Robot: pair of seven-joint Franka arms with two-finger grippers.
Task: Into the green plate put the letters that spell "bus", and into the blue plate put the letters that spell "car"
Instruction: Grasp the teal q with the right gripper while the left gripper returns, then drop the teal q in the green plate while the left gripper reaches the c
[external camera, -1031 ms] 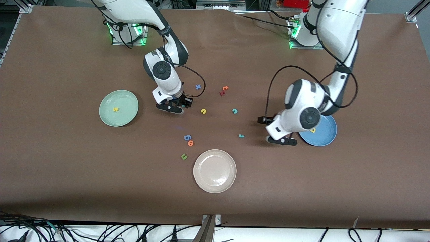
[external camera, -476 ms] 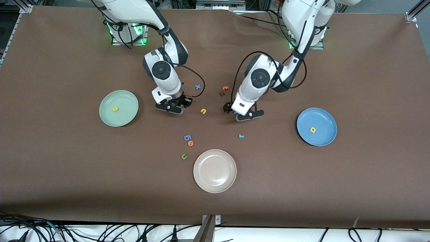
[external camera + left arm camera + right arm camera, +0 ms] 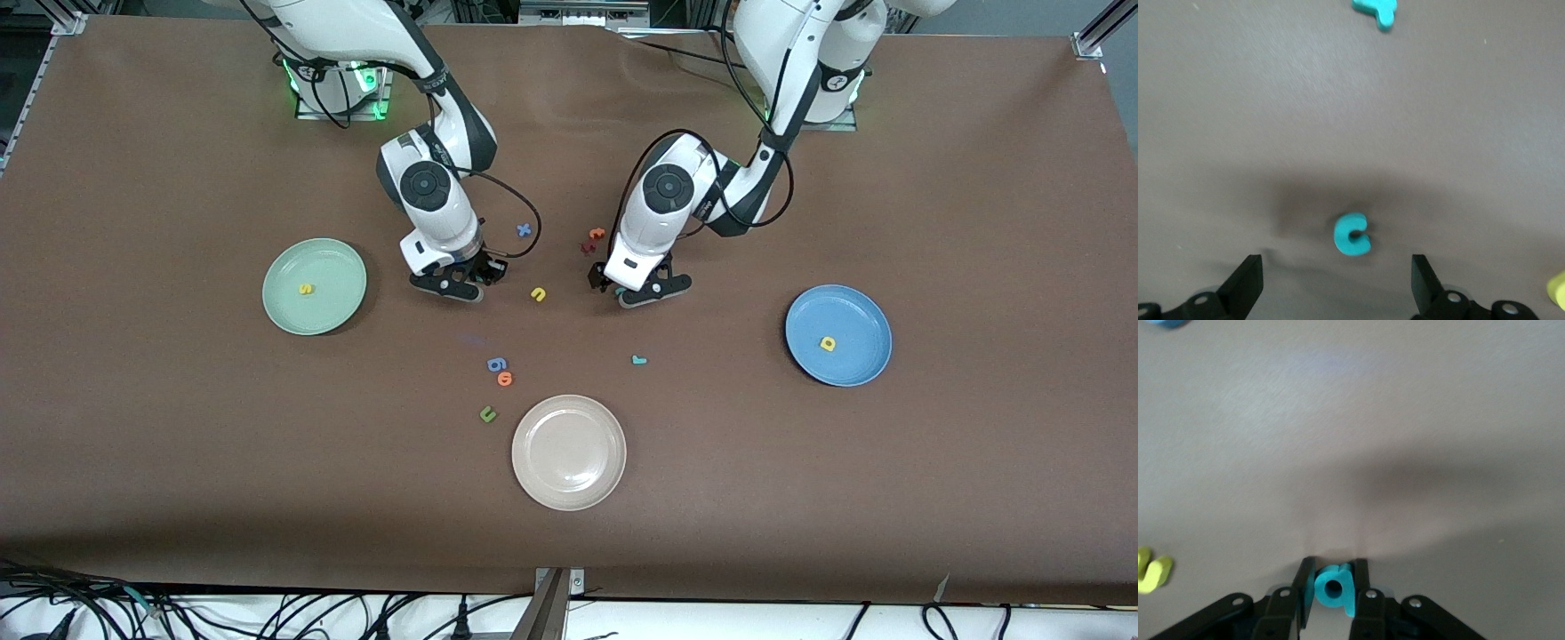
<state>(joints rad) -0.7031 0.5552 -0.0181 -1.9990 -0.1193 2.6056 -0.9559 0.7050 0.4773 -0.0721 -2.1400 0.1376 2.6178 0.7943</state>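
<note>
My right gripper (image 3: 1333, 572) is shut on the teal "b" (image 3: 1333, 589), low over the table between the green plate (image 3: 331, 267) and the yellow "u" (image 3: 538, 294). A yellow "s" (image 3: 305, 289) lies in the green plate. My left gripper (image 3: 1337, 268) stands open just over the teal "c" (image 3: 1351, 234), which lies flat between and slightly ahead of the fingertips. In the front view this gripper (image 3: 625, 289) nearly covers the "c". The teal "r" (image 3: 638, 360) lies nearer the front camera. A yellow "a" (image 3: 828, 343) rests in the blue plate (image 3: 858, 316).
A beige plate (image 3: 568, 452) sits nearest the front camera. Near it lie a blue "g" (image 3: 496, 364), an orange "o" (image 3: 505, 379) and a green "u" (image 3: 487, 413). A blue "x" (image 3: 524, 229), an orange "t" (image 3: 597, 234) and a red letter (image 3: 587, 247) lie between the arms.
My left arm swung from beside the blue plate to the middle of the table, over the teal "c". My right gripper closed on the teal "b" and stayed in place.
</note>
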